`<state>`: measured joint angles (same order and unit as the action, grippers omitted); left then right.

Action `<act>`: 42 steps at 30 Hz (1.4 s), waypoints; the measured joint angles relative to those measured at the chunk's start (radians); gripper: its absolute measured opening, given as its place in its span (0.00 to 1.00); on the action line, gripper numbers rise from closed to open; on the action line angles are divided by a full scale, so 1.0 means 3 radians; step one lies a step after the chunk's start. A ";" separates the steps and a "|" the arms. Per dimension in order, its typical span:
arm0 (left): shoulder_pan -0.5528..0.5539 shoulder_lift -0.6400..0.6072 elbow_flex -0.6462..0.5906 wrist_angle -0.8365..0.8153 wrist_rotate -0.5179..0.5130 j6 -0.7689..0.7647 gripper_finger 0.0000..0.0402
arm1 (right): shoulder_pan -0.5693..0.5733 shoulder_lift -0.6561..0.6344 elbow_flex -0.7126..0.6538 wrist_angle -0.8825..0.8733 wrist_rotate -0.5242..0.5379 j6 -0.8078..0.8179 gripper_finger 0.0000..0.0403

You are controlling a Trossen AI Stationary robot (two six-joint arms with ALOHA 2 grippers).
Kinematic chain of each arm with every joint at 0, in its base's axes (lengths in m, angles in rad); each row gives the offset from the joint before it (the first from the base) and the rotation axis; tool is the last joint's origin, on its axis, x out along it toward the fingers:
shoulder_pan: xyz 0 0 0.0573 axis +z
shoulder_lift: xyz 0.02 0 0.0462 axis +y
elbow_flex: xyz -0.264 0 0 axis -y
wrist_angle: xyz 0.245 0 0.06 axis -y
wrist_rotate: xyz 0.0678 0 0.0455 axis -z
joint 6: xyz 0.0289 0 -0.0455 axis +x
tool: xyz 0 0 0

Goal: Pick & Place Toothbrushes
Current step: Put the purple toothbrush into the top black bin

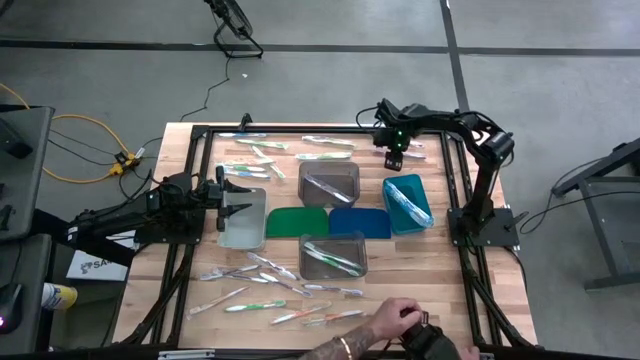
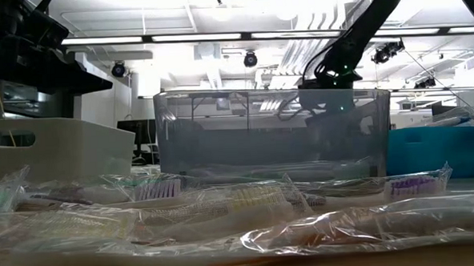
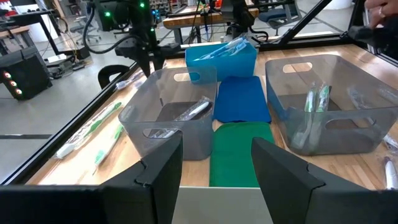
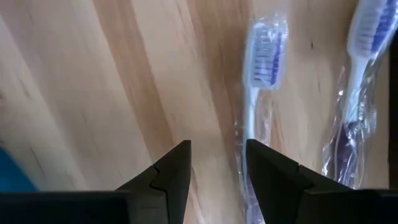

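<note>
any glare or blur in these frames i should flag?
Low view: bright ceiling lights behind the grey bin, and the wrapped toothbrushes up close are soft and shiny. Right wrist view: toothbrush slightly blurred. High view: evenly lit, sharp.

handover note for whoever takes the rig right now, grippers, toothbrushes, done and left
Left gripper: open, empty, over the white bin at table left.
Right gripper: open, empty, hovering above wrapped toothbrushes on the far side, beside the teal bin.
Done: some toothbrushes lie in the two grey bins and the teal bin.
Left: loose toothbrushes at the far edge and near edge.
A person's hand is at the near edge.
</note>
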<state>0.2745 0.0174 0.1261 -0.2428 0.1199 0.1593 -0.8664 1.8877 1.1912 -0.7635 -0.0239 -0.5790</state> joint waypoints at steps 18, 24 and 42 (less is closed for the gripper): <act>0.0000 -0.0001 0.0000 0.0000 -0.0001 0.0000 0.47 | -0.0002 0.0005 -0.0054 0.0123 -0.0007 0.0075 0.02; 0.0000 -0.0001 0.0000 0.0001 -0.0001 -0.0001 0.47 | 0.0010 -0.0064 -0.0054 0.0082 -0.0032 0.0340 0.01; 0.0000 0.0000 0.0000 0.0000 -0.0001 0.0000 0.47 | -0.0143 -0.0259 -0.0049 -0.0169 -0.0112 0.0467 0.08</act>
<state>0.2745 0.0174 0.1261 -0.2428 0.1196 0.1593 -0.9092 1.8100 1.1767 -0.8142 -0.0577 -0.4389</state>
